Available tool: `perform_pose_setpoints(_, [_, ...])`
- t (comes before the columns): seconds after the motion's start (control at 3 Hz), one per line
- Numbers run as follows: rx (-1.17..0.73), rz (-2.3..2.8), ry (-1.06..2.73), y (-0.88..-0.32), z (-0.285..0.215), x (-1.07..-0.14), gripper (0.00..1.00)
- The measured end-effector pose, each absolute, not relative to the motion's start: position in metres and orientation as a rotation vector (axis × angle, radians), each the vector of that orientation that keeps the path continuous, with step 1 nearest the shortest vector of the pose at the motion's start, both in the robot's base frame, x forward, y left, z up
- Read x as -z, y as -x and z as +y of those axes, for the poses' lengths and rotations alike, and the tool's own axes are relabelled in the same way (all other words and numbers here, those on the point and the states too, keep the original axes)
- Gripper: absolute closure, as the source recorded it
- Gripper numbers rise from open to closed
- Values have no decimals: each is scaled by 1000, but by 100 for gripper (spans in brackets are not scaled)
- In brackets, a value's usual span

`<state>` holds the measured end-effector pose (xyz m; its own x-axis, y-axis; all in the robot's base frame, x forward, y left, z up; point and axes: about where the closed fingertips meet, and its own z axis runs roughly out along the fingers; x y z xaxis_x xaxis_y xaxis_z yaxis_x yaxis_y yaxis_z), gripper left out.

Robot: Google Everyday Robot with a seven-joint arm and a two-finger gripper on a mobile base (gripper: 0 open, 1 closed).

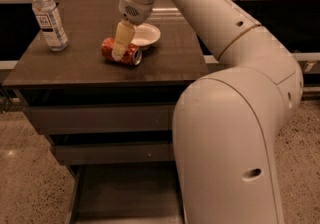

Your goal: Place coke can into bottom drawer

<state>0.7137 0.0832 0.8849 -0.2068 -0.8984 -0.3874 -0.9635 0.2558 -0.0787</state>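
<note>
High camera looks down on hand (pixel 117 56) at coke can (pixel 133 54).

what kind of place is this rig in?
Probably an office kitchenette or a test mock-up: a dark drawer cabinet with its bottom drawer pulled open, and a water bottle, white bowl and coke can on top. The gripper is at the can.

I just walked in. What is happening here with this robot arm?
The robot's gripper is down at the coke can, which lies on its side on the cabinet top beside a white bowl. The can is not lifted yet. The bottom drawer is pulled open below. A water bottle stands near the left edge.
</note>
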Motion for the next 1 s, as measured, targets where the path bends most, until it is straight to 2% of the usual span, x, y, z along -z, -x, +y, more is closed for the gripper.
perform_pose_setpoints(0.33, [-333,2170,1741,-718,106,-859,17])
perform_pose_setpoints(0.67, [-370,2153,1771,-719,119,-848,35])
perform_pose_setpoints(1.0, [-380,2129,1778,-721,127,-849,62])
